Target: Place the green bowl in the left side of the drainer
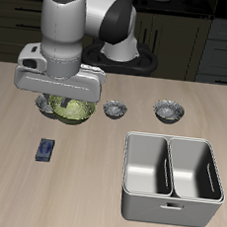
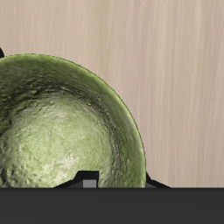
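The green bowl [image 1: 72, 109] is just above the table toward the back, partly covered by my hand. It fills the left part of the wrist view [image 2: 61, 131], mottled yellow-green inside and seen from close above. My gripper [image 1: 63, 98] is at the bowl's rim, one finger inside it and one outside. Its fingertips show at the bottom of the wrist view, but I cannot tell how the jaws stand. The drainer [image 1: 127, 173], a large grey metal tub with two deep compartments, stands near the table's front edge, well away from the bowl. Both compartments look empty.
Two grey patterned bowls [image 1: 115, 109] [image 1: 168, 110] stand in a row beside the green bowl, between it and the drainer's far side. A small blue flat object [image 1: 46, 150] lies nearer the front edge.
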Controlling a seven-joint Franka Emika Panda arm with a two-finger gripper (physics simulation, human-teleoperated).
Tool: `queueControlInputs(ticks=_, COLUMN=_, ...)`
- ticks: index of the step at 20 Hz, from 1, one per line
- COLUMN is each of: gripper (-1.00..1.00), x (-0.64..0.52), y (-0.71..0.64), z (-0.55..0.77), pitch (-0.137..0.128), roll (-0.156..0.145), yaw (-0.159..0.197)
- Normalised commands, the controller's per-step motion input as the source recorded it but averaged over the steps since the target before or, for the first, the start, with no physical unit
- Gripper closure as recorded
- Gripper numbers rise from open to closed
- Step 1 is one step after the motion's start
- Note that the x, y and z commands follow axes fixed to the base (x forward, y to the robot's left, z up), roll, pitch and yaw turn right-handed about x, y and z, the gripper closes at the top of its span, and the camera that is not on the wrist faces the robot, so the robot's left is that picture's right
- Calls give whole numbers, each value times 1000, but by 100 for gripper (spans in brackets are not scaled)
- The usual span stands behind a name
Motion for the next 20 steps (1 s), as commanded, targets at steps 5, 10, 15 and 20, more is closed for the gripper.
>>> queueControlInputs(ticks=5, gripper=100, x=-153, y=-7, z=439, pitch=-32, roll=-9, yaw=-14)
queueControlInputs(ticks=10, gripper=100, x=-235, y=18, z=572, pitch=-58, roll=-15, yaw=4)
queueControlInputs(ticks=15, gripper=100, x=-308, y=40, z=496, pitch=-50, roll=-7, yaw=23)
queueControlInputs(ticks=20, gripper=100, x=-192, y=106, z=333, pitch=-24, roll=4, yaw=-9)
